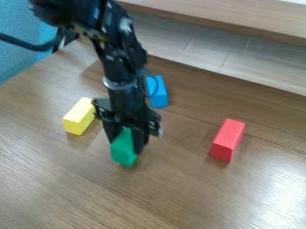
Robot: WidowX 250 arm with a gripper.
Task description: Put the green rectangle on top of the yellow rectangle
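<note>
"Camera view, from the left: what's there?"

"Yellow block (78, 117) first, lying on the table (65, 190) with its top bare. Then the gripper (125, 147), with the green block (123, 154) between its fingers, right of the yellow one and nearer the camera. Past those, the blue block (156, 91) farther back, and the red block (227, 141) well off to the right."

"Are the fingers closed on it?"

"They look clamped on the green block, one at each side."

"So how far along are we?"

"The grasp looks done, I'd say. Lifting it clear, carrying it left and setting it on the yellow block are left to do."

"Is it off the table?"

"Can't tell. Its lower end is at or near the wood."

"And how does it look?"

"Plain, solid green, flat-sided, longer than wide. Its near end pokes out below the fingers; they hide part of its sides."
</note>
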